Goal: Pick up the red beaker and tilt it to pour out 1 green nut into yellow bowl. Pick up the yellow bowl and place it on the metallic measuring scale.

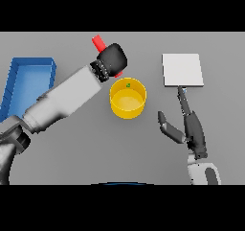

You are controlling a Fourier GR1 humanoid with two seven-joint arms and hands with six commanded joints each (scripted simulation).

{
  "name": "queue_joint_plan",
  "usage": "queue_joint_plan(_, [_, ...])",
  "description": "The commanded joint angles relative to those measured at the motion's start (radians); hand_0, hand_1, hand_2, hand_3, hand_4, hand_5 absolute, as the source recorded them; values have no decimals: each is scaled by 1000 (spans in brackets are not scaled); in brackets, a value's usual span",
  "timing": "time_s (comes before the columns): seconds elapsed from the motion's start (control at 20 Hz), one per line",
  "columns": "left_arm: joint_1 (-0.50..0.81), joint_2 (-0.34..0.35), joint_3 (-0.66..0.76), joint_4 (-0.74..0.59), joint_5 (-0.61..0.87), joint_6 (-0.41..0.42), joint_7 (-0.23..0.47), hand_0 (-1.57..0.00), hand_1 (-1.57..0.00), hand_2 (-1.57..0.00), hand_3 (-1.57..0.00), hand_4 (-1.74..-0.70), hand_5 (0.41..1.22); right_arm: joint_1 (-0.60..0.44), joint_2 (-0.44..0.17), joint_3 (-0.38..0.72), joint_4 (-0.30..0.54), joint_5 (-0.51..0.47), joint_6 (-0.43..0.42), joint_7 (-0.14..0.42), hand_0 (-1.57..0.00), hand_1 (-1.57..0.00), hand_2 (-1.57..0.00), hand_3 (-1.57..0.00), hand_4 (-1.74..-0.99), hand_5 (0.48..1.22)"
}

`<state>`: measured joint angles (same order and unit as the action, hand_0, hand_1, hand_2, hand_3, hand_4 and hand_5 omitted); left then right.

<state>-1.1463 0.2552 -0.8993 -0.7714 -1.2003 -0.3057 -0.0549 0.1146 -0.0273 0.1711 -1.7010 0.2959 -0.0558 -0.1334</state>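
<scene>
Red beaker (99, 43): tilted, clasped in left hand (112, 59), just behind yellow bowl (128, 98)
Bowl: on grey table (76, 153), green nut (128, 85) inside
Metallic scale (182, 70): right of bowl
Right hand (191, 127): fingers straight, relaxed, below scale
Blue tray (26, 79): far left

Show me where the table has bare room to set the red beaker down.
Free: the grey table in front of the yellow bowl, between the two arms, and the strip between bowl and metallic scale. Crowded: around the left robot hand holding the red beaker, and the right robot hand below the scale.
</scene>
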Motion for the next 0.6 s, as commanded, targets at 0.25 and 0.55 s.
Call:
queue_joint_plan(0.25, [1, -33, -86, 9, -99, 63, 17, -1571, -1571, -1571, -1571, -1736, 1221, 7, 15, 3, -7, 7, -16, 5, 1, 1, 1, 1, -1065, 684])
queue_joint_plan(0.55, [-80, -42, -190, 27, -204, -5, -49, -1571, -1571, -1571, -1571, -1733, 1221, 16, 16, 12, 6, 26, -24, -16, 1, 1, 1, 1, -1063, 673])
